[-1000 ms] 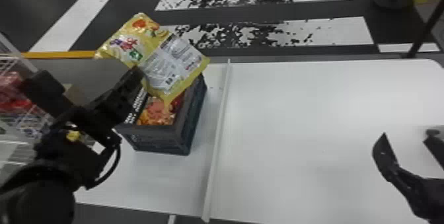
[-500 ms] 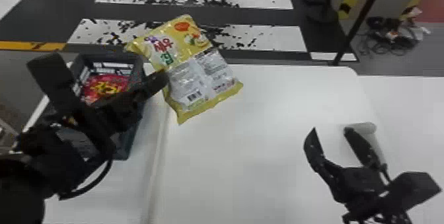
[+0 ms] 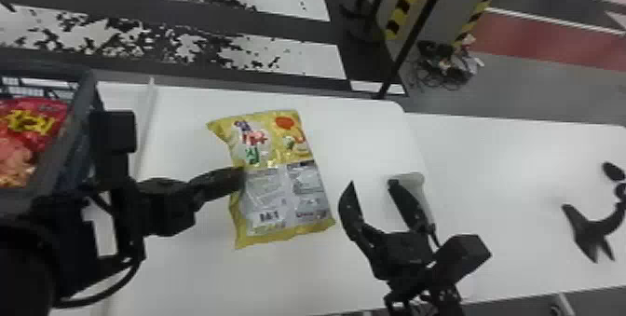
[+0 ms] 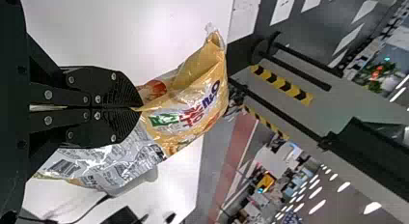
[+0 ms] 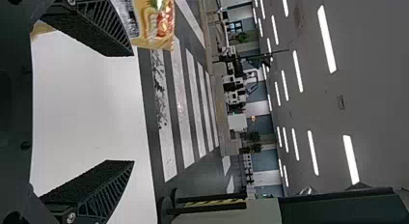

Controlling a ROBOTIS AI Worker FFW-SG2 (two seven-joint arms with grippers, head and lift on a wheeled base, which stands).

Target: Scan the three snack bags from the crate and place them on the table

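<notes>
The yellow snack bag (image 3: 279,189), above the crate (image 3: 46,68) a second ago, now hangs over the worktop (image 3: 195,273), presumably ready for scanning. Crinkled, its silvery barcode panel exposed, it is pinched by the left gripper (image 3: 243,177); the right gripper (image 3: 372,183) waits spread nearby.

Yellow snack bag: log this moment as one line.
left gripper: shut on yellow snack bag | right gripper: open, empty | crate: red snack bag inside
</notes>
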